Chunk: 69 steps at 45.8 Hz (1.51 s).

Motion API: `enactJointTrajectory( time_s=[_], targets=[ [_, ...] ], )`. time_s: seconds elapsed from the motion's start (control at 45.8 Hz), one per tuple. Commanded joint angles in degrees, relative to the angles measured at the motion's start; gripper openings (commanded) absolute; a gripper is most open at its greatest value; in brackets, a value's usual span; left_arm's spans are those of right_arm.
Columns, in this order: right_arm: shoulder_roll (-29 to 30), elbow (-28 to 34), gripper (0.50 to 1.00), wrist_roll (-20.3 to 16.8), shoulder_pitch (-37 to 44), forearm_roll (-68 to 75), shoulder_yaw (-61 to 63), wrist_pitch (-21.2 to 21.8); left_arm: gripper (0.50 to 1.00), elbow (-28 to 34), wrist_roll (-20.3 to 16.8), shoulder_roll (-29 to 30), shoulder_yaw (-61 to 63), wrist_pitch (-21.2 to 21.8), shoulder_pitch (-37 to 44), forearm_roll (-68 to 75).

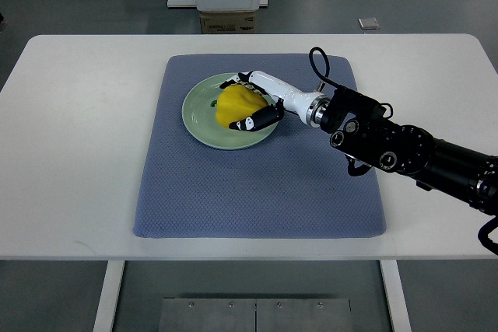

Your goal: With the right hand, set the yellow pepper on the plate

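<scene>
Top view on my screen shows the yellow pepper sitting inside the pale green plate, right of its centre, smooth and bright. My right hand is wrapped around it, fingers curled on its near and far sides, grasping it. Plate rests on a blue-grey mat spread over the white table.

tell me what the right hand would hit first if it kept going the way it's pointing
The right hand points toward the picture's left and is already wrapped around the yellow pepper over the green plate. Pushing on, it would probably shove the pepper against the plate's left rim; height is unclear.
</scene>
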Motion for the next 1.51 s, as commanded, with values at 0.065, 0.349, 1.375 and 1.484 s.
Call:
enactJointTrajectory(
  time_s=[0.065, 0.349, 1.375, 1.484],
  targets=[
    [0.0, 0.0, 0.500, -0.2, -0.4, 0.0, -0.2, -0.1, 1.000, 0.0, 0.0, 0.0, 0.0, 0.0, 0.0, 0.0],
    [0.0, -0.1, 0.983, -0.3, -0.2, 0.3, 0.3, -0.2, 1.000, 0.0, 0.0, 0.0, 0.0, 0.0, 0.0, 0.0],
    [-3.1, -0.3, 0.998, -2.3, -2.3, 11.2, 15.4, -0.1, 1.000, 0.0, 0.0, 0.0, 0.0, 0.0, 0.0, 0.0],
    [-4.0, -0.3, 0.998, -2.7, -4.5, 11.3, 19.1, -0.2, 1.000, 0.0, 0.0, 0.0, 0.0, 0.0, 0.0, 0.0]
  ],
)
